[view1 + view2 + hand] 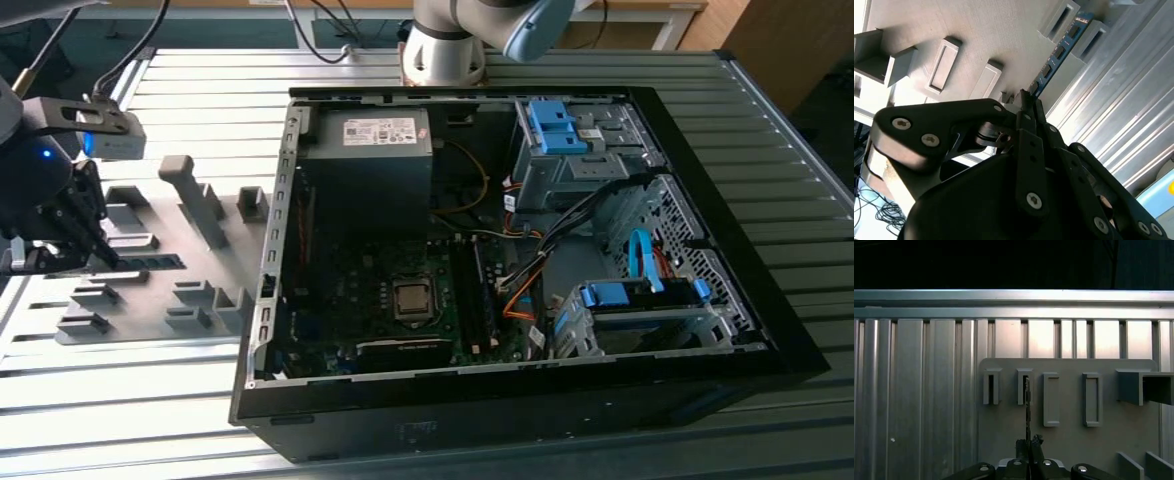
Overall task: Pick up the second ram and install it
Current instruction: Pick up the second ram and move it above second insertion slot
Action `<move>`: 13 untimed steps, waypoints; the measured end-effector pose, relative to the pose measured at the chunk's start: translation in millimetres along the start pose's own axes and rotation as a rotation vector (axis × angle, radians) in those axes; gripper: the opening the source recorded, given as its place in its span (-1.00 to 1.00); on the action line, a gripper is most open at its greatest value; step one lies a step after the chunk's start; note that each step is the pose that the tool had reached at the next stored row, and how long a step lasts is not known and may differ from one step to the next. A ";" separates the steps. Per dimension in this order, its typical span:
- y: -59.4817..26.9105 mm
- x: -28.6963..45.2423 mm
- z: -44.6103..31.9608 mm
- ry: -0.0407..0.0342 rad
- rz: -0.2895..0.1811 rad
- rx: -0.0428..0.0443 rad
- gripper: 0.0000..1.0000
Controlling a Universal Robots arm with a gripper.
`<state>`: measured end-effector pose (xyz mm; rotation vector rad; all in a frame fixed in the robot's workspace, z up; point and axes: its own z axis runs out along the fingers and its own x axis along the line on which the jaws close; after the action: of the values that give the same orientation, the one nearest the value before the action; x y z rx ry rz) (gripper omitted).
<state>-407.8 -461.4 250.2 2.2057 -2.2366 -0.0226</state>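
Robotics lab or workshop bench: ribbed aluminium table [134,400], opened desktop PC case [467,420] at centre, grey fixture plate [147,300] with holder blocks at left, robot arm base [445,55] top centre, cables [320,35] beside it.

Exterior view: raised, well back, angled down on the open computer case [534,400] atop the ribbed worktop [787,160], with the grey holder plate [140,290] at the exterior view's left of the case. First wrist view: close, facing across that plate [1069,450] past the gripper [1029,442]. Second wrist view: closer still, from behind the gripper linkage. Shared by all three: the plate. Shared by both wrist views: the second ram [1027,405].
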 end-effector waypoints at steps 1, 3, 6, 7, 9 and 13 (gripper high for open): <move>0.0 0.0 -1.1 0.0000 0.000 0.0000 -0.73; 0.0 0.0 -3.2 0.0000 0.000 0.0000 -0.73; 0.1 -0.1 -6.4 0.0000 0.000 0.0000 -0.73; 0.1 -0.1 -7.4 0.0000 0.000 0.0000 -0.73; 0.1 -0.1 -9.5 0.0000 0.000 0.0000 -0.73; 0.1 -0.1 -13.3 0.0000 0.000 0.0000 -0.73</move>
<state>-407.8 -461.4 263.5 2.2057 -2.2366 -0.0227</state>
